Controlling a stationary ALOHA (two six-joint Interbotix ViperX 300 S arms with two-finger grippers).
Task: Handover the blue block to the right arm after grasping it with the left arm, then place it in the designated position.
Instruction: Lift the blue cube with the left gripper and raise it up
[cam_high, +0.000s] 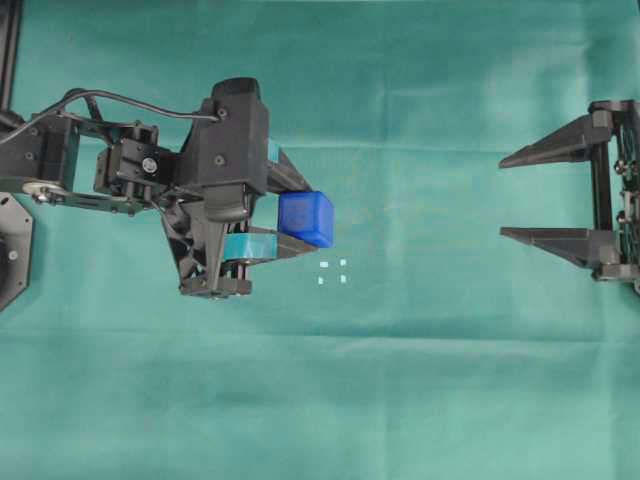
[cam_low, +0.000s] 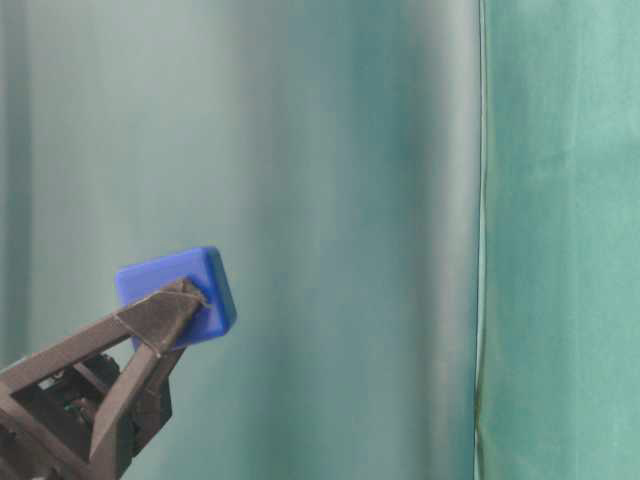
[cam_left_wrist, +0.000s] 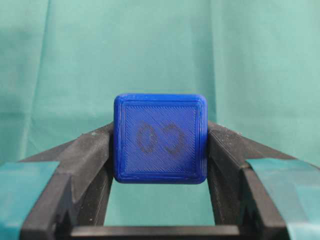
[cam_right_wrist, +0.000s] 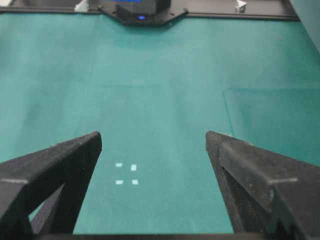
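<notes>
Left pincer (cam_high: 292, 215): clamped on the blue block (cam_high: 307, 218) between its teal-banded fingers (cam_left_wrist: 85, 155), block lifted clear of the cloth.
Blue block: held just up and left of the designated position (cam_high: 332, 272), marked face toward the wrist camera.
Right pincer (cam_high: 515, 197): jaws wide apart, holding nothing, well right of the block.
Risk: judged likely to drop at handover if the left pincer released before the right closed; only the tips gripped it.
Obstructions: none seen on the green tabletop (cam_high: 400, 400) between the pincers.
</notes>
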